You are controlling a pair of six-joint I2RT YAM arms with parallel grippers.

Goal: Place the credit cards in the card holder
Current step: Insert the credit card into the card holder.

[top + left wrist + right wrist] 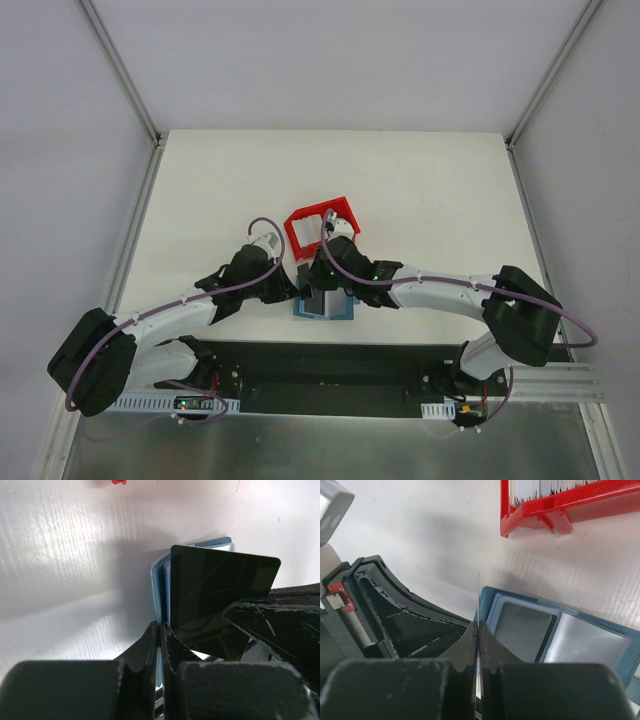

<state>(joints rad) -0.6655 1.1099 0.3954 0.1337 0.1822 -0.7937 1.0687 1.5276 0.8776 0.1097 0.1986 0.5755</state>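
A teal-blue folding card holder (580,642) with clear inner pockets is laid open on the white table (430,200). One cover edge of the card holder is clamped between the closed fingers of the left gripper (160,630). A thin rectangular card (220,595), dark and glossy as seen from the left wrist, is pinched edge-on in the closed right gripper (478,627). It is held upright just beside the clamped cover, on the pocket side; whether it touches a pocket cannot be told. A red plastic bin (315,210) is placed just beyond the card holder, and light-grey cards (540,487) are stood in a row inside it.
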